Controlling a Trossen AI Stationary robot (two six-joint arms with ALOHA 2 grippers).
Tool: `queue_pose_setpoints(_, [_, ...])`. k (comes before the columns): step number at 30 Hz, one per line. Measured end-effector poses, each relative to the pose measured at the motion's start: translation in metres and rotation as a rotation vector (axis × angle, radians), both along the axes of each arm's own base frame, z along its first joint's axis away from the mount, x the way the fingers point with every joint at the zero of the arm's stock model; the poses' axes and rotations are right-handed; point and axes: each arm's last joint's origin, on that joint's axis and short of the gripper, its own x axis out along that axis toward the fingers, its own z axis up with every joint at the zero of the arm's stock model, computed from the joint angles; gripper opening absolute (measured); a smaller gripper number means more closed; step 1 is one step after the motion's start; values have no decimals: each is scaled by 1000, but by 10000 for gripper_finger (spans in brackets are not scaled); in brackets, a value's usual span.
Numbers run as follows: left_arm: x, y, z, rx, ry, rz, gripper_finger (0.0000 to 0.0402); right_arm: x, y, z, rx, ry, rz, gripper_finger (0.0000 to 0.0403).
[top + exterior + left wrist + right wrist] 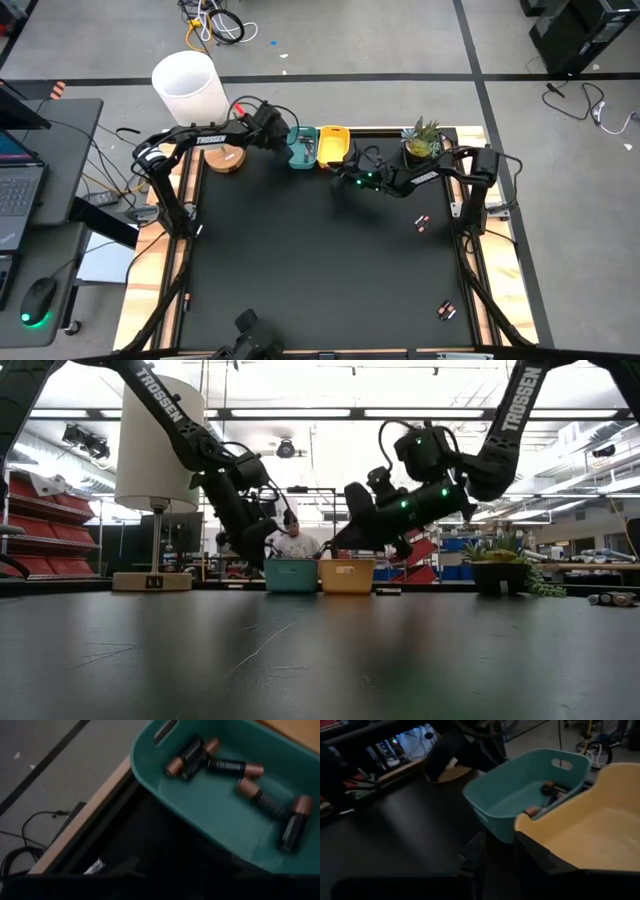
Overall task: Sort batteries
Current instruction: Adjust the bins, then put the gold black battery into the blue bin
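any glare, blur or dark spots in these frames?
Low view: ceiling lights blow out the background, table reflects them. Left wrist view: batteries in the teal bin slightly soft. Right wrist view: foreground murky, yellow bin bright. High view: evenly lit.

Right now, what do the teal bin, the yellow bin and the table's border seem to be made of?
Teal bin: likely moulded plastic, smooth semi-matte walls with rounded corners and a cut handle slot. Yellow bin: apparently the same plastic, smooth rolled rim. Table border: looks like pale unfinished wood, though grain is hard to make out.
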Motion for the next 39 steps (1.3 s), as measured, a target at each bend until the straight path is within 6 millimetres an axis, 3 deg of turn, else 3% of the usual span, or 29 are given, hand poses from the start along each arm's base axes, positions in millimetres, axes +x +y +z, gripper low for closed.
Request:
queue_pose_setpoints(6, [-3,-3,-3,-38,44,7,115,-5,5,23,-24,13,18,87])
queue_pose_setpoints(12, [-7,-6,-6,-77,83,15,115,-20,9,70,-54,-75,62,87])
queue_pose_setpoints(18, [-6,-10,0,-133,11,-46,115,-60,5,125,-20,-148,58,85])
queue_pose_setpoints(23, [-9,-13,22,-78,-44,-50,115,-100,5,152,70,-169,-31,85])
queue_pose_setpoints(31, [-14,-14,55,89,-99,13,115,-149,9,179,130,-234,-130,85])
queue_pose_setpoints(39, [-11,-10,69,175,-203,51,115,-181,16,179,140,-136,-187,85])
